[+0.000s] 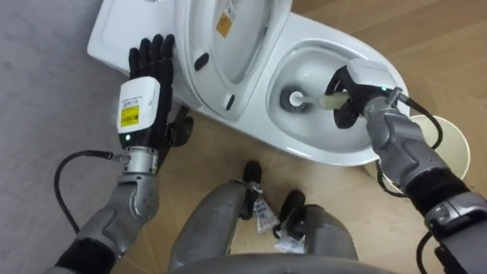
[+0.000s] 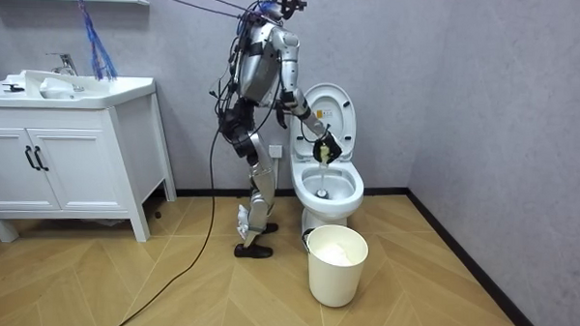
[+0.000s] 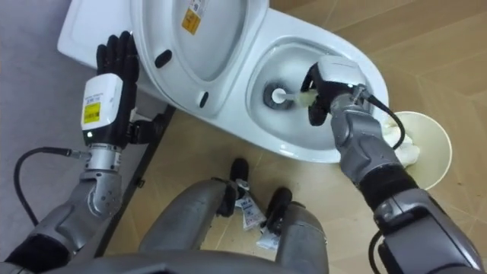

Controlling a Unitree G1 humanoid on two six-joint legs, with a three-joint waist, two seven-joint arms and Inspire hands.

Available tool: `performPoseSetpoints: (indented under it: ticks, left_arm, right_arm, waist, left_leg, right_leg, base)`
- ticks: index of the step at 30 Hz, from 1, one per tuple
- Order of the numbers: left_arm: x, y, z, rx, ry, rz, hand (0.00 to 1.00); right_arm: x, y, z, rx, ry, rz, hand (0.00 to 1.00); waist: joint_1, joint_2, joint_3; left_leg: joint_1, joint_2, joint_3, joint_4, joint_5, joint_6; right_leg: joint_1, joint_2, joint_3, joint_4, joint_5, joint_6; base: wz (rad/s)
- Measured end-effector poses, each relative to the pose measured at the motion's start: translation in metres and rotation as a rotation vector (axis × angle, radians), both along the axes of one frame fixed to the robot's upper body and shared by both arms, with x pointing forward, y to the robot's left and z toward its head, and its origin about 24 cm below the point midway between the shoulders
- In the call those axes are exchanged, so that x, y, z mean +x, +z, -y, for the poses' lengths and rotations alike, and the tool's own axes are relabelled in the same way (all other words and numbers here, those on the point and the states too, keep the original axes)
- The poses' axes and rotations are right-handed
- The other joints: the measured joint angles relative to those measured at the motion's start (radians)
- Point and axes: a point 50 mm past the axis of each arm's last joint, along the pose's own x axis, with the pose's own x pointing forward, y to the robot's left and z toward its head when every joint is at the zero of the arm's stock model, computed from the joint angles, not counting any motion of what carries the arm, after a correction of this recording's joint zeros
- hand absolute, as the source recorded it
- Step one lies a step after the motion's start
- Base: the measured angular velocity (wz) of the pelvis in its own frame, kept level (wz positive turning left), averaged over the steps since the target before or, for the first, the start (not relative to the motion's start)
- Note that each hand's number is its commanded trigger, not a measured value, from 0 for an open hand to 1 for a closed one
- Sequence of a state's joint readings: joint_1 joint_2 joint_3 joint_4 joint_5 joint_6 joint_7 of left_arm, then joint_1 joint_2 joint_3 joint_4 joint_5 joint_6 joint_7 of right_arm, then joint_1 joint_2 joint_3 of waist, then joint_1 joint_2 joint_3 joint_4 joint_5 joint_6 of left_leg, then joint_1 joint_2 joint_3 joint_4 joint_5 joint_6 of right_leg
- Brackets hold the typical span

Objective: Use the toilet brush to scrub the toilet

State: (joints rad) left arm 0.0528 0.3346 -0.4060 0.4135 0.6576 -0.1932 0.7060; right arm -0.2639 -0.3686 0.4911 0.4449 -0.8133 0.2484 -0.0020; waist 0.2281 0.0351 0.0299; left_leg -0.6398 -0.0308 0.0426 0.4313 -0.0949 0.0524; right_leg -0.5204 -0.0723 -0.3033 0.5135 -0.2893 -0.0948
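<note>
Left eye view — the right hand (image 1: 354, 95) was closed around the pale handle of the toilet brush (image 1: 297, 99), whose head sat low in the toilet bowl (image 1: 319, 156), at the drain opening. The left hand (image 1: 144, 91) was held flat with fingers straight, fingertips at the edge of the tank (image 1: 114, 38), beside the raised lid (image 1: 243, 46). A white bucket (image 1: 456, 144) stood on the wood floor (image 1: 213, 160) just beside the bowl. Room view — the robot stood upright at the toilet's side, with a white vanity cabinet (image 2: 67, 165) well apart at the room view's left.
</note>
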Motion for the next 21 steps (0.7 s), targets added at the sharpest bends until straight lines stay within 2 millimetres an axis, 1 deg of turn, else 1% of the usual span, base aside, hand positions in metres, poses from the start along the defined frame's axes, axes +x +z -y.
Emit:
performPoseSetpoints:
  ticks: [1,3,4,5,8,11,13,14,15,16,17,18,19,20,21]
  left_arm:
    - [-0.001,-0.001,0.0,0.0,0.002,-0.002,0.0]
    - [-0.004,-0.003,-0.003,-0.007,0.018,-0.01,0.0]
    - [-0.005,-0.003,-0.003,-0.016,0.025,-0.011,0.0]
    - [-0.006,-0.004,-0.004,-0.031,0.037,-0.011,0.0]
    - [-0.006,-0.005,-0.005,-0.042,0.049,-0.011,0.0]
    - [-0.007,-0.005,-0.006,-0.039,0.055,-0.009,0.0]
    - [-0.007,-0.005,-0.006,-0.039,0.058,-0.002,0.0]
    - [-0.007,-0.004,-0.007,-0.039,0.061,0.002,0.0]
    - [-0.007,-0.004,-0.008,-0.04,0.065,0.008,0.0]
    - [-0.008,-0.003,-0.009,-0.038,0.07,0.017,0.0]
    - [-0.007,-0.001,-0.01,-0.036,0.074,0.027,0.0]
    - [-0.006,0.002,-0.013,-0.026,0.076,0.046,0.0]
    - [-0.006,0.003,-0.014,-0.023,0.076,0.054,0.0]
    - [-0.004,0.008,-0.018,-0.014,0.071,0.071,0.0]
    - [-0.004,0.011,-0.022,-0.009,0.073,0.086,0.0]
  right_arm:
    - [-0.002,0.001,-0.002,-0.013,0.009,0.002,1.0]
    - [-0.009,0.005,-0.009,-0.028,0.048,0.0,1.0]
    - [-0.01,0.005,-0.011,-0.034,0.053,-0.001,1.0]
    - [-0.013,0.006,-0.012,-0.036,0.057,-0.004,1.0]
    - [-0.016,0.004,-0.012,-0.039,0.058,0.0,1.0]
    - [-0.016,0.007,-0.007,-0.036,0.037,0.03,1.0]
    - [-0.014,0.01,0.0,-0.03,0.029,0.05,1.0]
    - [-0.012,0.01,0.005,-0.001,0.019,0.05,1.0]
    - [-0.009,0.011,0.009,0.028,0.001,0.054,1.0]
    - [-0.004,0.014,0.014,0.056,-0.016,0.065,1.0]
    - [0.0,0.017,0.016,0.071,-0.022,0.078,1.0]
    - [0.008,0.025,0.02,0.1,-0.034,0.112,1.0]
    - [0.013,0.031,0.022,0.112,-0.042,0.132,1.0]
    - [0.021,0.044,0.027,0.125,-0.052,0.177,1.0]
    - [0.029,0.057,0.031,0.12,-0.048,0.22,1.0]
  waist:
    - [0.001,0.001,-0.0005]
    - [0.002,0.007,-0.0045]
    - [0.002,0.007,-0.0056]
    - [0.002,0.008,-0.0098]
    - [-0.001,0.007,-0.0104]
    - [-0.003,0.006,-0.0103]
    - [-0.01,0.002,-0.0077]
    - [-0.016,-0.009,-0.0057]
    - [-0.025,-0.026,-0.0015]
    - [-0.033,-0.048,0.0022]
    - [-0.035,-0.056,0.0074]
    - [-0.037,-0.073,0.0175]
    - [-0.04,-0.082,0.021]
    - [-0.048,-0.098,0.0278]
    - [-0.054,-0.114,0.0268]
  left_leg:
    - [0.0,0.002,0.0,0.001,0.0,-0.001]
    - [-0.001,0.01,0.002,0.007,-0.002,-0.005]
    - [0.0,0.011,0.002,0.009,-0.002,-0.005]
    - [0.001,0.013,0.002,0.008,-0.003,-0.007]
    - [0.0,0.012,0.0,0.008,-0.002,-0.01]
    - [-0.001,0.011,0.003,0.008,0.0,-0.013]
    - [-0.002,0.01,0.002,0.006,0.0,-0.013]
    - [0.001,0.007,0.001,-0.002,0.003,-0.014]
    - [0.003,0.001,0.001,-0.006,0.008,-0.012]
    - [0.003,0.001,0.009,-0.008,0.009,-0.012]
    - [0.003,0.001,0.01,-0.007,0.009,-0.012]
    - [0.003,0.001,0.009,-0.006,0.009,-0.012]
    - [0.001,0.001,0.01,-0.006,0.01,-0.012]
    - [-0.002,0.001,0.01,-0.007,0.013,-0.012]
    - [-0.008,0.0,0.012,-0.008,0.017,-0.012]
  right_leg:
    - [0.001,0.002,-0.001,-0.002,0.001,-0.001]
    - [0.011,0.013,-0.002,-0.018,0.007,-0.007]
    - [0.013,0.014,-0.002,-0.019,0.008,-0.007]
    - [0.013,0.016,-0.003,-0.021,0.008,-0.008]
    - [0.016,0.022,-0.003,-0.027,0.011,-0.013]
    - [0.015,0.022,-0.005,-0.029,0.011,-0.013]
    - [0.013,0.02,-0.006,-0.026,0.011,-0.013]
    - [0.01,0.017,-0.005,-0.022,0.01,-0.013]
    - [0.005,0.007,-0.004,-0.006,0.003,-0.012]
    - [-0.006,-0.001,0.002,0.012,-0.003,-0.012]
    - [-0.008,-0.002,0.004,0.017,-0.004,-0.012]
    - [-0.014,-0.004,0.008,0.027,-0.005,-0.013]
    - [-0.018,-0.004,0.009,0.031,-0.005,-0.013]
    - [-0.025,-0.005,0.011,0.038,-0.007,-0.014]
    - [-0.036,-0.007,0.014,0.043,-0.007,-0.014]
  base:
    - [0.0]
    - [-0.04]
    - [-0.03]
    - [0.0]
    - [0.0]
    - [0.01]
    - [0.0]
    - [0.06]
    - [0.03]
    - [0.0]
    - [-0.06]
    - [-0.06]
    - [-0.04]
    - [0.0]
    - [0.0]
